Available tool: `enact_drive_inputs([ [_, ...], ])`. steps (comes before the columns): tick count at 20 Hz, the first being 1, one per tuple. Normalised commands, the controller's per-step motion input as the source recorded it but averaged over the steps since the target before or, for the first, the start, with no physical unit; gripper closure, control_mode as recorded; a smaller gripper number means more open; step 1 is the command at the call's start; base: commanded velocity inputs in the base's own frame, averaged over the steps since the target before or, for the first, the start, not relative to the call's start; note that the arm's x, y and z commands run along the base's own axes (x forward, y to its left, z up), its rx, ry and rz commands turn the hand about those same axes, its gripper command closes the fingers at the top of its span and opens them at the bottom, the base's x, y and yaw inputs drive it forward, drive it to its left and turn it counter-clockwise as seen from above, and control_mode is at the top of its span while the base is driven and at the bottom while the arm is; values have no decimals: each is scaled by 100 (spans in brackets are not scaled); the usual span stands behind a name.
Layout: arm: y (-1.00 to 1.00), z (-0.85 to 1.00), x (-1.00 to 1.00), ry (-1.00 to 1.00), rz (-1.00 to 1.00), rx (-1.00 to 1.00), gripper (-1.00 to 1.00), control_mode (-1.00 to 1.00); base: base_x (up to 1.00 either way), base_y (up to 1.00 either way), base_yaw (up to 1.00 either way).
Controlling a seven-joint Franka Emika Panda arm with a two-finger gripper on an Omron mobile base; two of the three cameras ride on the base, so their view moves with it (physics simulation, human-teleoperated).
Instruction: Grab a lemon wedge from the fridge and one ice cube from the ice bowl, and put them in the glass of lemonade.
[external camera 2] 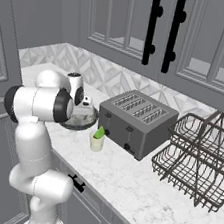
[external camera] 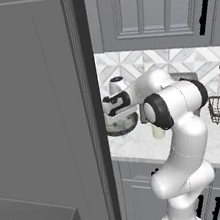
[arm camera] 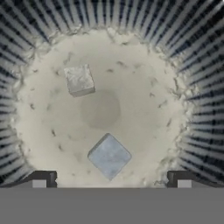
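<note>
A white robot arm reaches over a marble-look counter (external camera 2: 138, 188) in a grey kitchen, its gripper (arm camera: 111, 179) poised directly above the ice bowl (external camera 2: 85, 118), jaws spread wide and holding nothing. Seen from the hand, the bowl's ribbed dark wall (arm camera: 201, 87) rings a pale speckled floor on which two ice cubes lie apart: a whitish one (arm camera: 79, 80) toward the upper left and a bluish-grey one (arm camera: 109, 156) low in the picture, between the two dark fingertips (arm camera: 41, 178) at the bottom corners. In the right base view the glass of lemonade (external camera 2: 97, 141) stands on the counter just beside the bowl, in front of a grey toaster (external camera 2: 137, 120), and a green lemon wedge (external camera 2: 100, 132) appears to sit in it, though it is too small to be certain. A wire rack (external camera 2: 198, 159) stands farther along the counter. In the left base view the dark fridge (external camera: 37, 119) stands at the left, with the bowl partly hidden behind the arm.
</note>
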Motion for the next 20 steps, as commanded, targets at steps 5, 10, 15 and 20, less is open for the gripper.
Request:
enact_drive_inputs([
  [5, 0, -11, 5, 0, 0, 0, -100, -100, 0, 0, 0],
  [10, 0, -18, -5, 0, 0, 0, -100, -100, 0, 0, 0],
  [15, 0, -18, -4, 0, 0, 0, -100, -100, 0, 0, 0],
  [20, 0, -39, 0, 0, 0, 0, -100, -100, 0, 0, 0],
])
